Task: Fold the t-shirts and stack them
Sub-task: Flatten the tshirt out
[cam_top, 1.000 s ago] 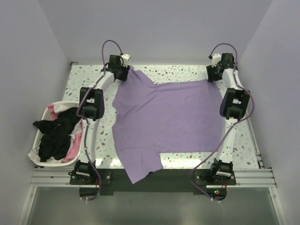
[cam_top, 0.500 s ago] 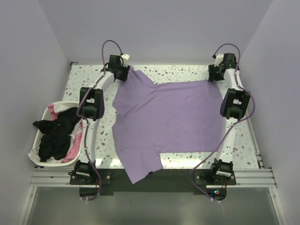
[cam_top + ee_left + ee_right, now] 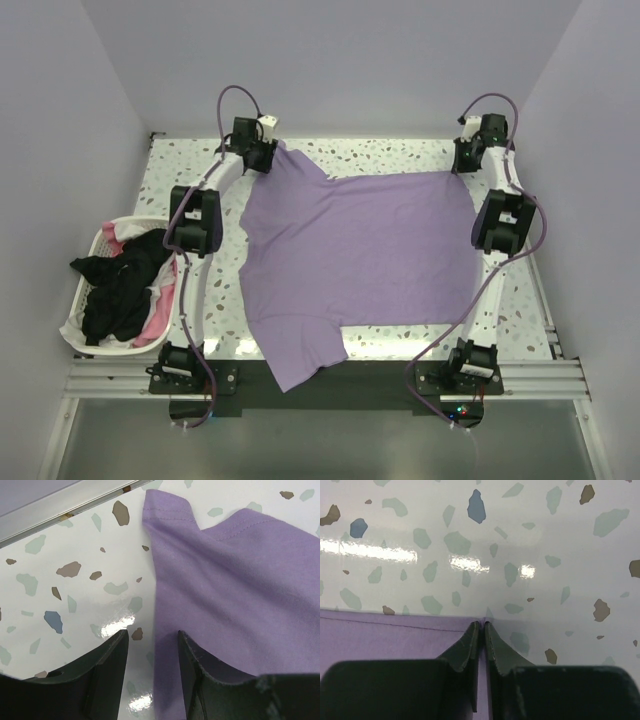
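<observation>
The shirt (image 3: 360,250) lay spread flat on the table (image 3: 400,155), its far-left sleeve edge running between the parted fingers of the left gripper (image 3: 152,640), while the right gripper (image 3: 481,625) was pinched nearly together, seemingly on the far-right hem corner.

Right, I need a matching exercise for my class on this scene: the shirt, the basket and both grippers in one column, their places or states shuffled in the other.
1. lilac t-shirt
2. laundry basket
3. left gripper
4. right gripper

A. jaws closed at the cloth's far corner
B. full of crumpled clothes
C. spread flat on the table
D. jaws apart at the cloth's edge

Pairs: 1-C, 2-B, 3-D, 4-A.
</observation>
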### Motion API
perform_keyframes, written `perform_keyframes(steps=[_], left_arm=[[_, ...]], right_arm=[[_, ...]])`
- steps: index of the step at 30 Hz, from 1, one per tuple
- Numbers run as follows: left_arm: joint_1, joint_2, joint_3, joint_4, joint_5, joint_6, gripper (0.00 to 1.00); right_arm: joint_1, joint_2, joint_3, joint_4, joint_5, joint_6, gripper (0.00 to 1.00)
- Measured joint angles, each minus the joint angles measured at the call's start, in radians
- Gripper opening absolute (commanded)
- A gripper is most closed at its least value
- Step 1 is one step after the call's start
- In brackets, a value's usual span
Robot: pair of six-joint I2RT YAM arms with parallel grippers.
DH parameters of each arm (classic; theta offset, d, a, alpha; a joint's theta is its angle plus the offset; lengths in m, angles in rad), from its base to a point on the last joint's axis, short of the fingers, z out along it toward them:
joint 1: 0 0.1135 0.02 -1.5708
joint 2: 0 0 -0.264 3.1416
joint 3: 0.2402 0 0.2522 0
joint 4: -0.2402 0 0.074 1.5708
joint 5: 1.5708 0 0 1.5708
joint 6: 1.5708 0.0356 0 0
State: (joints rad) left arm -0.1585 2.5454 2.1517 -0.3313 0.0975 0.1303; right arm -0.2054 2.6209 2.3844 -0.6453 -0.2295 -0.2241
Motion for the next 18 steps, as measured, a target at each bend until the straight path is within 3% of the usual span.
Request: perform_keyframes(steps=[1, 15, 18], left_arm=[[0.000, 0.000, 0.000, 0.000, 0.000, 0.000, 0.49], [-0.008, 0.023, 0.043, -0.024, 0.003, 0.019, 0.41], [-0.014, 0.030, 0.058, -0.034, 0.003, 0.026, 0.35]], right_arm=[[0.000, 0.000, 0.000, -0.002, -0.002, 0.001, 0.00], [-0.001, -0.019, -0.044, 0.029, -0.025, -0.031, 0.00], [-0.001, -0.023, -0.051, 0.031, -0.028, -0.033, 0.00]])
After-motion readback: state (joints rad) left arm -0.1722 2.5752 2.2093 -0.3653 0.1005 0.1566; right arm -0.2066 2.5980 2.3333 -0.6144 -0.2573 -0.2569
